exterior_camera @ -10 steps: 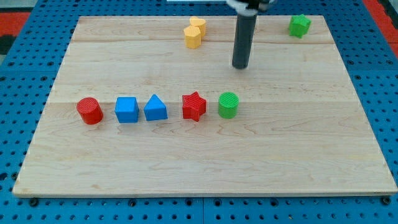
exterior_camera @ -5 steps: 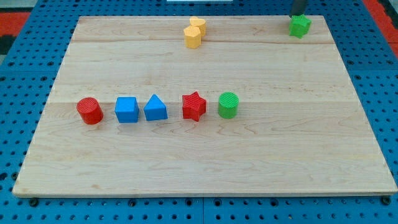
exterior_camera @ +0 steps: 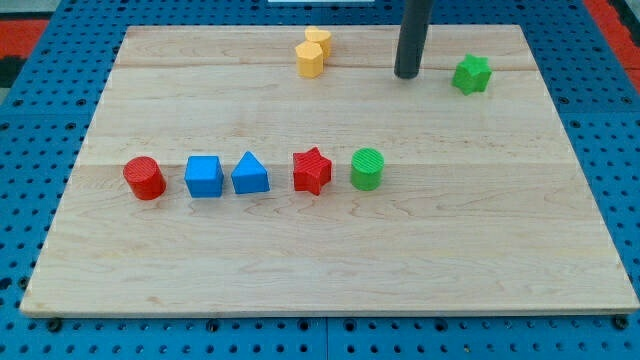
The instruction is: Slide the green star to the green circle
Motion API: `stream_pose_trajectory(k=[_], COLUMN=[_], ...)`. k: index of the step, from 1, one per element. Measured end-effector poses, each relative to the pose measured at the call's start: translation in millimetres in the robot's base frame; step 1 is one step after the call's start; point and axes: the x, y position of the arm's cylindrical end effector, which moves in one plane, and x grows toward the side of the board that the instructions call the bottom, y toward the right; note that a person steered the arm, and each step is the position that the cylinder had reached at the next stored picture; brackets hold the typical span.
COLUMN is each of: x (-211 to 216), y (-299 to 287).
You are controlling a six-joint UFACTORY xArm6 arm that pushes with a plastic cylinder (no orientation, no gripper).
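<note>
Green is the colour that matters here — the green star (exterior_camera: 471, 75) sits near the board's (exterior_camera: 330, 250) top right, and the green circle (exterior_camera: 367, 169) stands well apart from it, lower and to the view's left, at the right end of a row.

In the one camera view, my tip (exterior_camera: 407, 74) is down on the wood just left of the star, near it but not touching; a strip of bare board shows between them. There are no fingers to report: the arm ends in a plain rod, so nothing opens, closes or grips.

As I judge it, the tip is on the wrong side for the push. The circle lies down and left of the star, so the tip should stand at the star's upper right, on the line that runs through the star to the circle. Getting there means going round the star by the top — not cutting across it, which would knock it toward the board's right edge.

Once behind it, push through the star's middle; a star can turn off a rod that meets one of its points off-centre. Small corrections along the way should keep it on line.

The red star (exterior_camera: 312, 170) stands just left of the circle, so ease off on arrival. The yellow blocks (exterior_camera: 313, 52) at the top lie clear of the path.
</note>
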Motion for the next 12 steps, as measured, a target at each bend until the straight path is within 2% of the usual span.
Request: stream_pose_trajectory(k=[1,3,4,5,6,7,8,10,12], x=[-37.3,57.7,61.4,46.5,32.9,82.0,104.7,154.4,154.6], y=[73.5,57.2,31.9,59.7,118.2,87.3,44.2,13.6,17.9])
